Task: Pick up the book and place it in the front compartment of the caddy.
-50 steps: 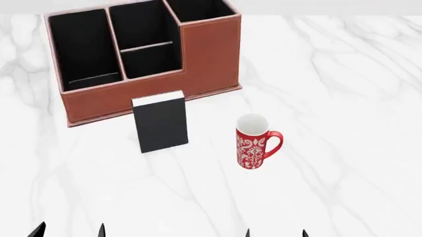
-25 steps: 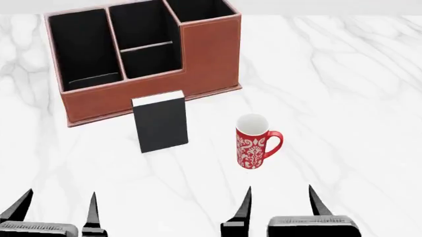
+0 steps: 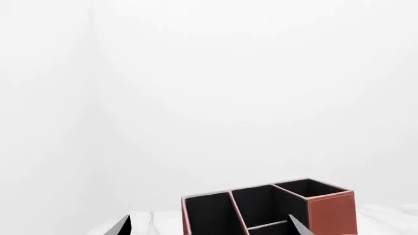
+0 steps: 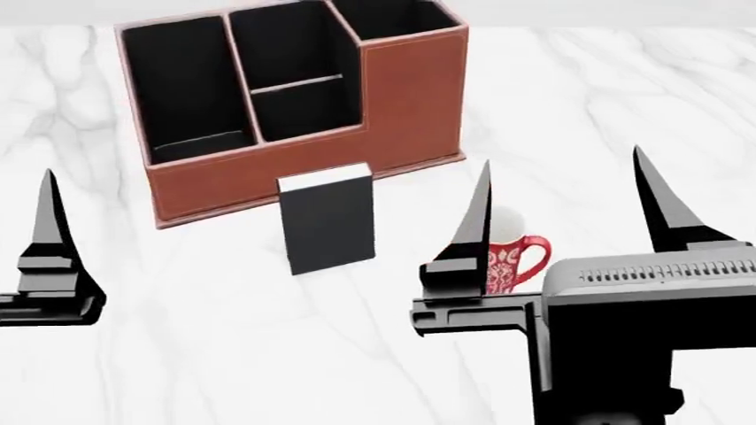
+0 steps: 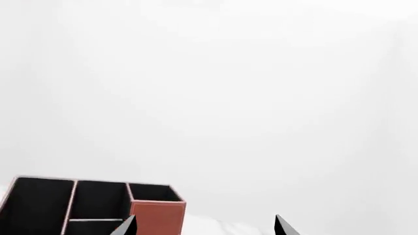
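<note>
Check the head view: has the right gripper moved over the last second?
Yes. The right gripper has risen from the frame's bottom edge; its open fingers now stand level with the mug, partly covering it, right of the book.

A red-and-white patterned mug (image 4: 511, 263) stands on the marble table (image 4: 236, 354).

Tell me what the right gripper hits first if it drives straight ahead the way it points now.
Probably nothing: the right gripper points level, seemingly passing above the mug and right of the caddy. Depth is uncertain.
</note>
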